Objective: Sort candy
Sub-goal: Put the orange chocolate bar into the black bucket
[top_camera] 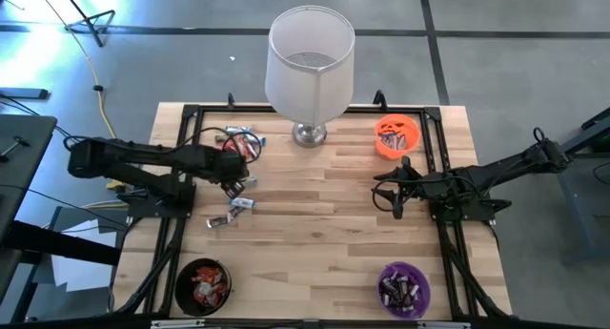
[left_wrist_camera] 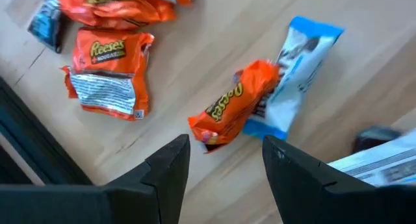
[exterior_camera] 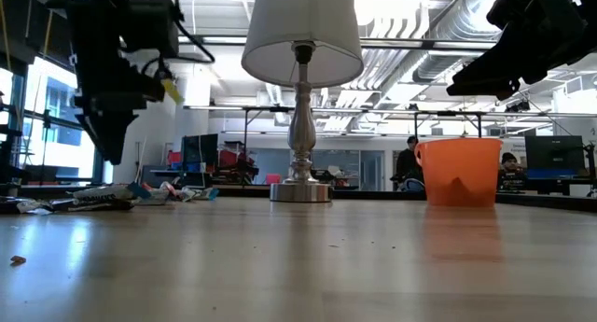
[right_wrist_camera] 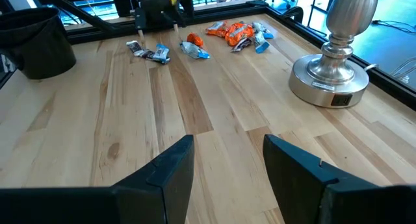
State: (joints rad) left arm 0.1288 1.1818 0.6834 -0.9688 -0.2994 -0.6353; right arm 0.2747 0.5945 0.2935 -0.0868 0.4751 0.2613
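Wooden table [top_camera: 324, 224] carries a lamp [top_camera: 308, 62] at its far edge. Candy [top_camera: 238, 143] lies scattered near the far-left corner. Left gripper [left_wrist_camera: 224, 162] hovers above an orange bar [left_wrist_camera: 231, 107], jaws apart, empty. Right gripper [right_wrist_camera: 227, 162] waits over bare wood, jaws apart, empty.

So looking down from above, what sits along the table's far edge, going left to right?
A loose pile of candy → the lamp with its white shade and silver base → the orange bowl with candy in it.
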